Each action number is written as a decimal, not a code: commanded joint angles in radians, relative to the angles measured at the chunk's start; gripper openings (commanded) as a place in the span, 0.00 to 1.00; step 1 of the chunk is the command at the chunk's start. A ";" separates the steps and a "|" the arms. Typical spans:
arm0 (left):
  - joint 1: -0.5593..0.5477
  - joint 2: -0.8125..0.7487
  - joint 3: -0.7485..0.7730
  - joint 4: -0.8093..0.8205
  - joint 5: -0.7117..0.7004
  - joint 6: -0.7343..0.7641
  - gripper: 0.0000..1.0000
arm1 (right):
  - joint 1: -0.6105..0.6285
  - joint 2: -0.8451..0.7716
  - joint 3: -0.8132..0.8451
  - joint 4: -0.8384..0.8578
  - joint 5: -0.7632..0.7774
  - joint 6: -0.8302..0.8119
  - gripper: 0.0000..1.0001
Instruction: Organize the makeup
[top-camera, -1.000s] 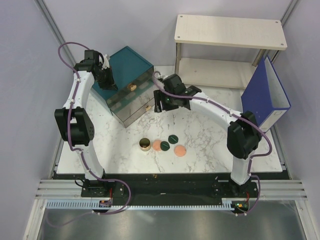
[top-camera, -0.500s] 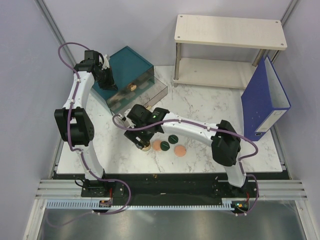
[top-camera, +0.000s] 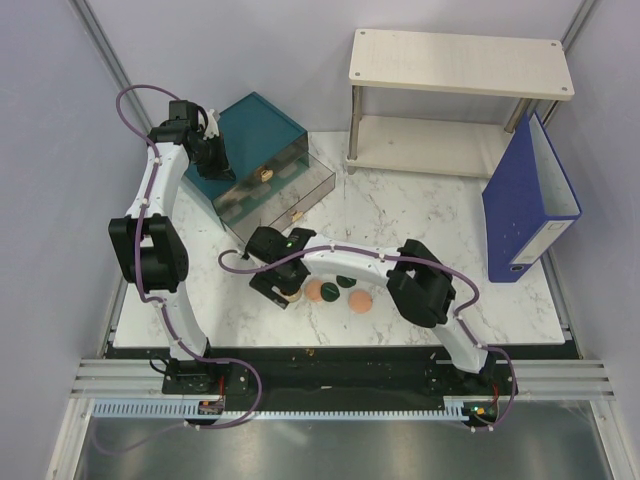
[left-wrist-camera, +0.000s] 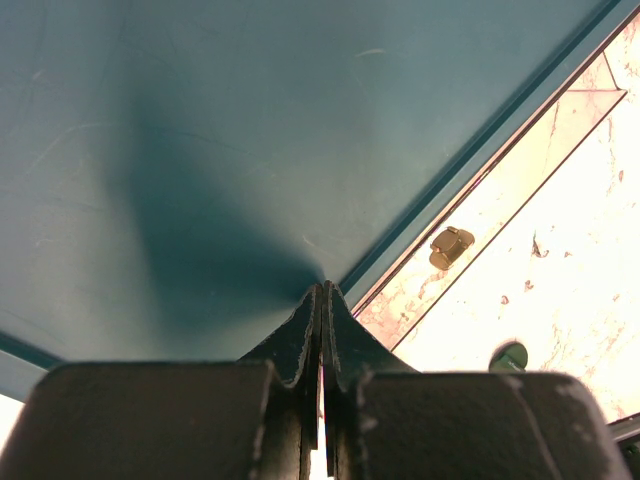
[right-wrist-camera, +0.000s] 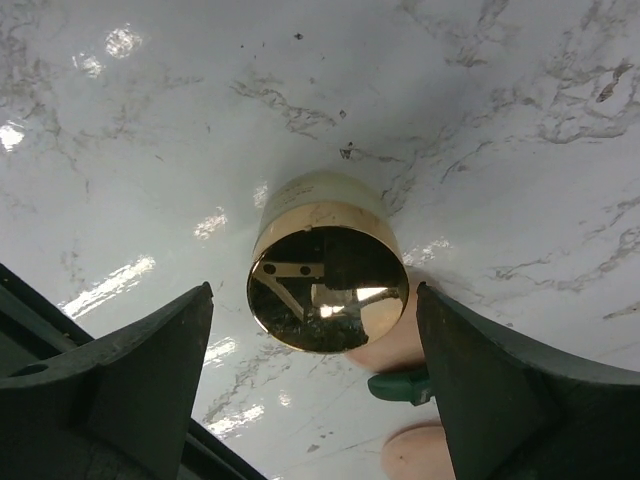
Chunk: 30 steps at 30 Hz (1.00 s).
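Observation:
The gold-lidded round jar stands on the marble table. My right gripper is open just above it, one jaw on each side and neither touching. In the right wrist view the jar sits between the jaws of the gripper. Two peach-pink discs and two dark green compacts lie just right of the jar. My left gripper is shut and empty, its tips on the teal drawer box's top. The two tubes are out of view.
The teal drawer box stands at the back left with its clear lower drawer pulled out. A wooden shelf stands at the back right. A blue binder stands at the right edge.
My right arm has swung from the drawer front down and left to the gold-lidded jar, and its open jaws now straddle it. The left arm has not moved.

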<state>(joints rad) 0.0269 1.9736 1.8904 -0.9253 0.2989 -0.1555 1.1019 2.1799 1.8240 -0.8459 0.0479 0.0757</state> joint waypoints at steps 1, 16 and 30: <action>-0.005 0.079 -0.077 -0.185 -0.072 0.037 0.02 | 0.000 0.040 0.024 0.027 0.026 -0.019 0.90; -0.004 0.074 -0.080 -0.188 -0.070 0.039 0.02 | -0.011 0.060 0.009 0.093 0.067 0.042 0.02; -0.005 0.073 -0.083 -0.188 -0.069 0.037 0.02 | -0.164 -0.080 0.121 0.134 0.084 0.096 0.00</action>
<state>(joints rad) 0.0269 1.9697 1.8847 -0.9199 0.2989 -0.1555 1.0134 2.1914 1.8347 -0.7666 0.1108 0.1368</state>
